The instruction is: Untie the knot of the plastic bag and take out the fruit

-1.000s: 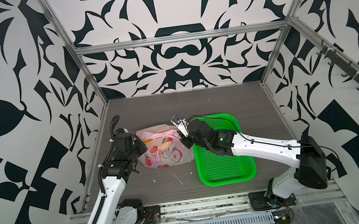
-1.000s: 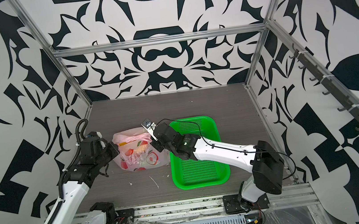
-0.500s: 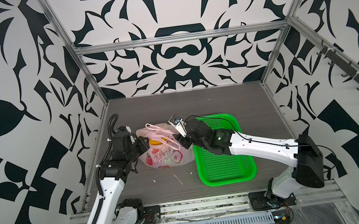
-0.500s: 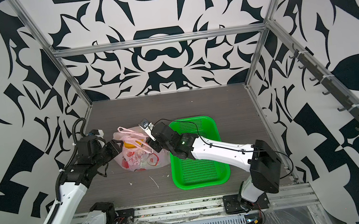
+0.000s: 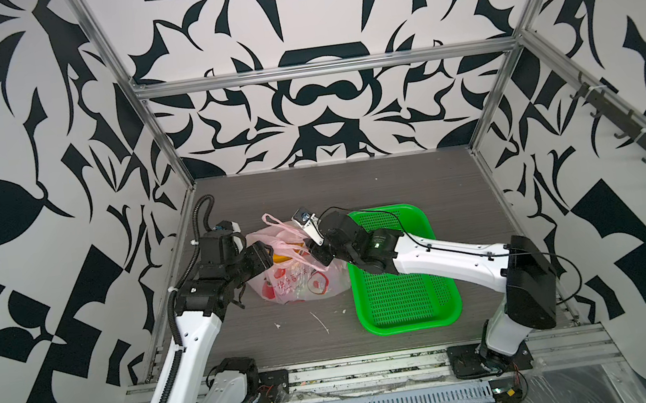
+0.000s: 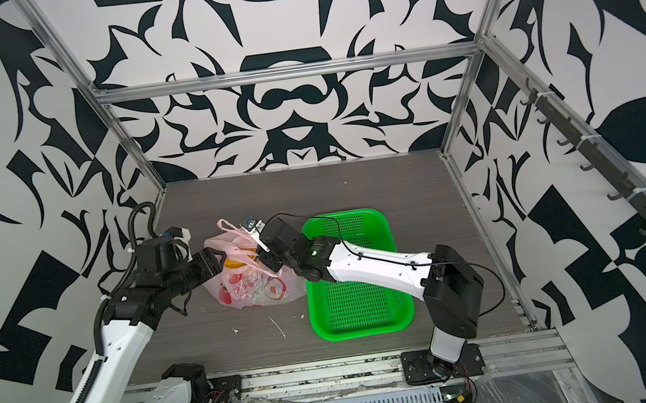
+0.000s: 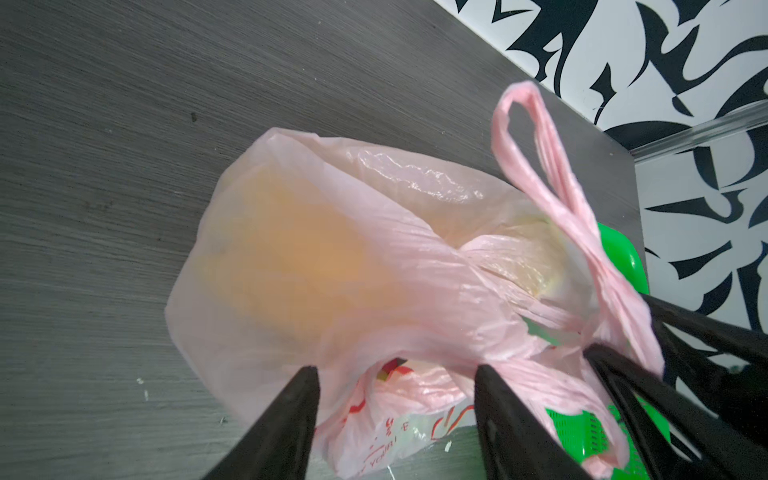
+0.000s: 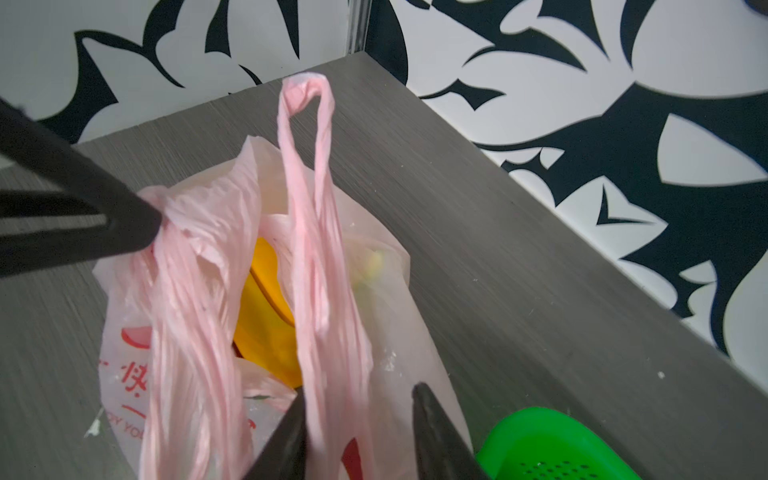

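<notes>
The pale pink plastic bag lies on the table left of the basket, its mouth gaping. No knot shows; its two handle loops hang apart, and one loop stands up. Yellow fruit shows in the mouth, and an orange shape glows through the plastic. My left gripper is open at the bag's left rim, with loose plastic between its fingers. My right gripper is open at the right rim, with the upright loop's strand running between its fingers.
A green perforated basket sits just right of the bag, under the right arm. Small white scraps lie on the grey table in front of the bag. Patterned walls and metal frame posts close in the left, right and back.
The bag's bunched top has come apart into two loose handle loops and its mouth now gapes. My left gripper went from shut to open. The right jaws widened, then narrowed.
</notes>
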Robot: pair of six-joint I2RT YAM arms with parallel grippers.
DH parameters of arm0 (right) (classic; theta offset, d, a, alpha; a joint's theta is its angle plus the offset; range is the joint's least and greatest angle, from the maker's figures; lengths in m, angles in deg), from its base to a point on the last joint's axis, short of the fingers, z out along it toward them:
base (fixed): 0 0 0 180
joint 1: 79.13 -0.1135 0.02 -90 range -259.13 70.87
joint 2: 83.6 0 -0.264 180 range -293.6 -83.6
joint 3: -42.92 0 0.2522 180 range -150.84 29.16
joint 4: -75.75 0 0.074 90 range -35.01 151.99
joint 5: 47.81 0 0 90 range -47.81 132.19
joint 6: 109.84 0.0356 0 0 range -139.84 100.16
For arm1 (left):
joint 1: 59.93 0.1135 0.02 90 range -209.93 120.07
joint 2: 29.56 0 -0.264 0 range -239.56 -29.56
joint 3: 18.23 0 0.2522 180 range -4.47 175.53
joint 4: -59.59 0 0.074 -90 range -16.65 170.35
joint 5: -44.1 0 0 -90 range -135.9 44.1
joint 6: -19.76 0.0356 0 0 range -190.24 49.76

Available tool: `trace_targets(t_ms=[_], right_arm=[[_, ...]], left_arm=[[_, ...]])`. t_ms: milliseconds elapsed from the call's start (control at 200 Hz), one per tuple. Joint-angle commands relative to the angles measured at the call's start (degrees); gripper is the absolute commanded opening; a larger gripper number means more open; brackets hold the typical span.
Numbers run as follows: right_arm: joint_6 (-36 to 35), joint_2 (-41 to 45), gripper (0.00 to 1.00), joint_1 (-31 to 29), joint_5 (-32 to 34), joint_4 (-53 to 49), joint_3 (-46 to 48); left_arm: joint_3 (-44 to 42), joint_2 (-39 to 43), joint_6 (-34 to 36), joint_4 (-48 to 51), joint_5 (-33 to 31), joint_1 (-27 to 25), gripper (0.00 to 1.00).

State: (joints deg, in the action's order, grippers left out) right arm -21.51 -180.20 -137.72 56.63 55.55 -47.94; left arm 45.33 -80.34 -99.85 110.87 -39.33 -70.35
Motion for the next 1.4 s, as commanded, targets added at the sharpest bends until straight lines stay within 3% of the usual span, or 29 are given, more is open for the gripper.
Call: trace_targets(t_ms=[0,160,575,585,605,625,690,1005,1395], right_arm=[[-0.26,0.74,0.28,-0.21,0.6,2.33,-3.21],[-0.35,0.92,0.17,-0.1,0.94,3.15,-3.85],[3.32,1.3,0.1,1.02,-2.55,3.45,-3.73],[3.34,1.25,0.1,1.02,-2.63,3.45,-3.64],[3.42,1.24,0.09,1.1,-2.8,3.45,-3.59],[3.52,1.25,0.09,1.11,-2.84,3.45,-3.6],[3.76,1.4,0.09,1.19,-2.83,3.44,-3.42],[4.31,2.51,0.08,1.41,-5.59,4.23,-2.12],[4.55,2.99,0.07,1.46,-6.91,4.83,-1.51]], left_arm=[[4.17,-1.06,4.83,7.44,0.54,-1.09,0.66],[10.91,-5.16,10.14,16.22,0.15,-3.64,0.67],[25.53,-14.33,23.98,29.42,-9.35,-14.28,0.7],[25.63,-14.34,24.33,29.56,-9.79,-14.63,0.71],[25.68,-14.41,25.12,29.73,-10.67,-15.34,0.89],[25.68,-14.35,25.83,29.94,-11.58,-15.97,0.99],[25.48,-14.1,27.39,30.31,-14.73,-17.79,0.99],[20.03,-12.58,36.65,22.74,-22.57,-19.28,0.99],[14.62,-13.36,47.44,11.53,-25.51,-20.52,0.99]])
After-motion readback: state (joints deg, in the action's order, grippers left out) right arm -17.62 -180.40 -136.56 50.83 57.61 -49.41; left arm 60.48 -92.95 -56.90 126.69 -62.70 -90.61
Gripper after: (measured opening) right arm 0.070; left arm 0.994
